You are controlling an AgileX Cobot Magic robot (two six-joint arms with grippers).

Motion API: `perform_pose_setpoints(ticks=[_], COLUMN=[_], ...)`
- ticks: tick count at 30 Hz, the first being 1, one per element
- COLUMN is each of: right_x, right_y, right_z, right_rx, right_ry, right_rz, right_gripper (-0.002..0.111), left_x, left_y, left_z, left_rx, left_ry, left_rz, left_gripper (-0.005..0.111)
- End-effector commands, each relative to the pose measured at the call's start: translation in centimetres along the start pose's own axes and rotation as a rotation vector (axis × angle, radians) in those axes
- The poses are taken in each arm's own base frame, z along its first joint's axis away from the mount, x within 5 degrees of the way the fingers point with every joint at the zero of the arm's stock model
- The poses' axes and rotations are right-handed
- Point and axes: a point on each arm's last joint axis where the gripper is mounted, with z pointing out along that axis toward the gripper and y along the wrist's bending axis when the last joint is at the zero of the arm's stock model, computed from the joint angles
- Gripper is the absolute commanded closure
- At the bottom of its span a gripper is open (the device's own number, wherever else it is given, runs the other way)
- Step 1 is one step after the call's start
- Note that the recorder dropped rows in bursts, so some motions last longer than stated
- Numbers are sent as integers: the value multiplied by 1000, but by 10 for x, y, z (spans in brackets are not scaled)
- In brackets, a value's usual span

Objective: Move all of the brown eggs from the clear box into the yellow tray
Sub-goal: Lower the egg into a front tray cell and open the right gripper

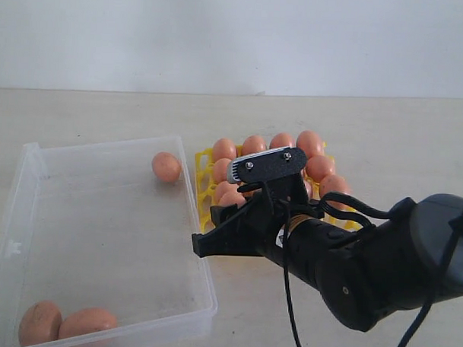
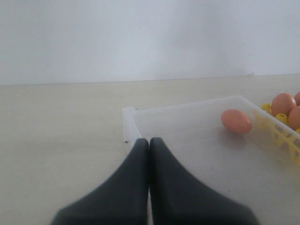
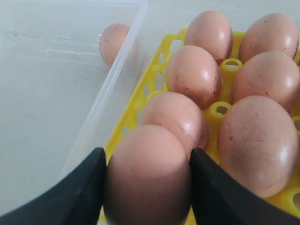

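My right gripper (image 3: 147, 152) is shut on a brown egg (image 3: 147, 185), held over the yellow tray (image 3: 136, 101) at the edge beside the clear box (image 3: 112, 84). Several brown eggs (image 3: 194, 75) fill the tray's cups. In the exterior view the right gripper (image 1: 214, 230) hangs over the tray's (image 1: 204, 159) near corner, and the held egg is partly hidden there. The clear box (image 1: 202, 241) holds one egg (image 1: 165, 167) at its far right and two eggs (image 1: 40, 323) at its near left. My left gripper (image 2: 149, 140) is shut on nothing, just outside a corner of the box (image 2: 187, 105).
The box and tray sit side by side on a pale tabletop (image 1: 400, 141), with a white wall behind. The right arm's dark body (image 1: 365, 269) and its cable fill the near right of the exterior view. The left arm is outside the exterior view.
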Motion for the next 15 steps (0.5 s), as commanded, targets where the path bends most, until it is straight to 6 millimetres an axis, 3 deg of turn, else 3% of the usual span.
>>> perform_pose_setpoints(ticks=[1,12,15], right_x=[-1,1,3], right_y=[1,1,1], right_z=[1,1,1], right_rx=[0,0,0], right_ry=[-5,15,36], right_rz=[-9,-51,-57], right_gripper=[69,68,54], left_x=[-1,-1,-1], left_y=[0,0,0], left_z=[0,0,0], left_rx=[5,5,5], left_ry=[-7,-7,-7], left_rz=[-4,-4,-4], left_gripper=[111,111,111])
